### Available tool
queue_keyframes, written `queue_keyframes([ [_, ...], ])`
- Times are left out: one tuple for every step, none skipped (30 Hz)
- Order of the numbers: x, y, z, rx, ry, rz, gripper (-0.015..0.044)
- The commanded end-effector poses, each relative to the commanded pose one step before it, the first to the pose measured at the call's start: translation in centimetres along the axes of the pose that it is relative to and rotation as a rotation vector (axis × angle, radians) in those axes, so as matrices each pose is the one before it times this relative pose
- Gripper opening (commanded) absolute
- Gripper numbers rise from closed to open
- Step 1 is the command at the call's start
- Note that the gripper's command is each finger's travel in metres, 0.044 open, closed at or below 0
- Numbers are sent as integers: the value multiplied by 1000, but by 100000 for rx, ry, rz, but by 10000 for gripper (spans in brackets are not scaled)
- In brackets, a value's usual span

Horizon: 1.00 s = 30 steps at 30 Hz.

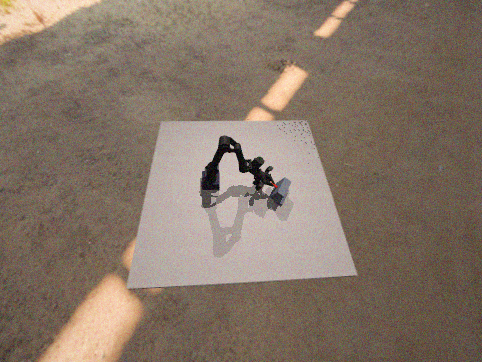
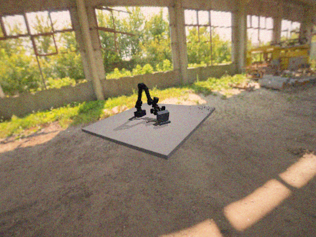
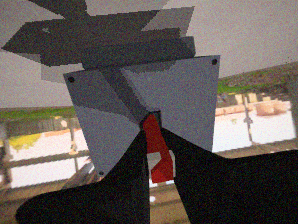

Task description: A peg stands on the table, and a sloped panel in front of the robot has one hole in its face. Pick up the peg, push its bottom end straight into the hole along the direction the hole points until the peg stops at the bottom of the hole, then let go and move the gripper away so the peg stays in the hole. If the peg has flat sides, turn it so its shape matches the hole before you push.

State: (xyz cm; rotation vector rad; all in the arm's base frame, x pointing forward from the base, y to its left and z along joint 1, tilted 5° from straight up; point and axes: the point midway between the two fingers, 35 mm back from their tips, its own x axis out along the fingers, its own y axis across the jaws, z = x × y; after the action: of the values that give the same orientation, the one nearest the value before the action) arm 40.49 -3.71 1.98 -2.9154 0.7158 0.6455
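The red peg (image 3: 156,147) (image 1: 275,185) is held between my two dark fingers. My gripper (image 3: 151,134) (image 1: 270,181) is shut on it. In the wrist view the peg's far end meets the small dark hole (image 3: 154,114) in the middle of the grey sloped panel (image 3: 185,100) (image 1: 281,191) (image 2: 162,116). How deep the peg sits in the hole I cannot tell. The panel has small dark screws at its corners. In the top and exterior views the black arm (image 1: 227,150) (image 2: 143,91) reaches from its base down to the panel.
The arm's base (image 1: 209,181) (image 2: 139,113) and the panel stand on a pale grey square table top (image 1: 240,240) (image 2: 147,134). Dirt ground lies around it. Concrete pillars and a low wall stand far behind in the exterior view.
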Motion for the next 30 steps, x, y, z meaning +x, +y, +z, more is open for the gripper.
queue_keyframes([
  [262, -65, -72, -369, 198, -155, 0],
  [55, -12, -8, 1, 4, 0, 0],
  [25, -5, -4, 0, 2, 0, 0],
  [42, -10, -8, 1, 4, 0, 0],
  [22, -5, -4, 0, 2, 0, 0],
  [38, -14, -11, 1, 3, 0, 0],
  [21, -7, -6, 1, 2, 0, 0],
  [34, -17, -14, 1, 3, -1, 0],
  [19, -10, -8, 1, 2, 0, 0],
  [29, -19, -16, 2, 3, -1, 0],
  [16, -10, -9, 1, 2, 0, 0],
  [25, -20, -18, 2, 3, -1, 0],
  [14, -12, -10, 1, 1, 0, 0],
  [18, -16, -17, 1, 2, -1, 0],
  [10, -9, -9, 1, 1, 0, 0],
  [13, -12, -11, 1, 1, 0, 0],
  [7, -7, -6, 1, 1, 0, 0],
  [-121, 117, 125, 469, -77, 217, 0],
  [0, 0, 0, 0, 0, 0, 0],
  [0, 0, 0, 0, 0, 0, 0],
  [0, 0, 0, 0, 0, 0, 0],
  [0, 0, 0, 0, 0, 0, 0],
  [0, 0, 0, 0, 0, 0, 0],
  [0, 0, 0, 0, 0, 0, 0],
  [0, 0, 0, 0, 0, 0, 0],
  [0, 0, 0, 0, 0, 0, 26],
  [0, 0, 0, 0, 0, 0, 53],
  [0, 0, 0, 0, 0, 0, 79],
  [0, 0, 0, 0, 0, 0, 105],
  [0, 0, 0, 0, 0, 0, 131],
])
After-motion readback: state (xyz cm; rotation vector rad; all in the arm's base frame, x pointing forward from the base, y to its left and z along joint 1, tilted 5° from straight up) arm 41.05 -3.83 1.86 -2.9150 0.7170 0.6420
